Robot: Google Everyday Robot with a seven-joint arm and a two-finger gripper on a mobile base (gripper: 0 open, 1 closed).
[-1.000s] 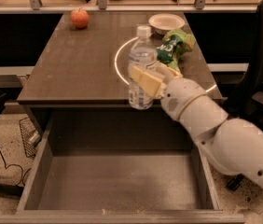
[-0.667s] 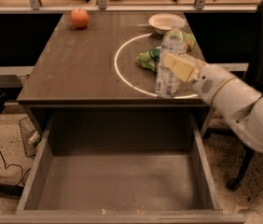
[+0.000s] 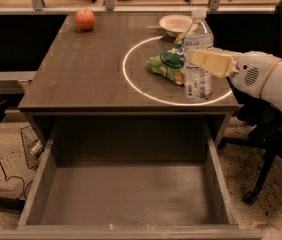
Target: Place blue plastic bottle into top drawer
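The blue plastic bottle [image 3: 198,86], clear with a white cap and white label, stands upright over the right side of the desk. My gripper [image 3: 197,60] reaches in from the right and is shut on the bottle's middle, with a cream finger [image 3: 212,63] across its front. The top drawer [image 3: 131,196] is pulled open below the desk's front edge. Its flat grey bottom is bare. The bottle is behind and above the drawer's right part; I cannot tell whether its base touches the desk.
On the desk [image 3: 81,74] a green snack bag [image 3: 165,64] lies just left of the bottle, a white bowl [image 3: 175,24] sits behind it, and an apple [image 3: 85,20] is at the far left. An office chair [image 3: 276,159] stands to the right, a wire basket [image 3: 31,146] to the left.
My arm has carried the bottle to the right and a little back, from near the middle of the desk's front edge to the right side, beside the snack bag.
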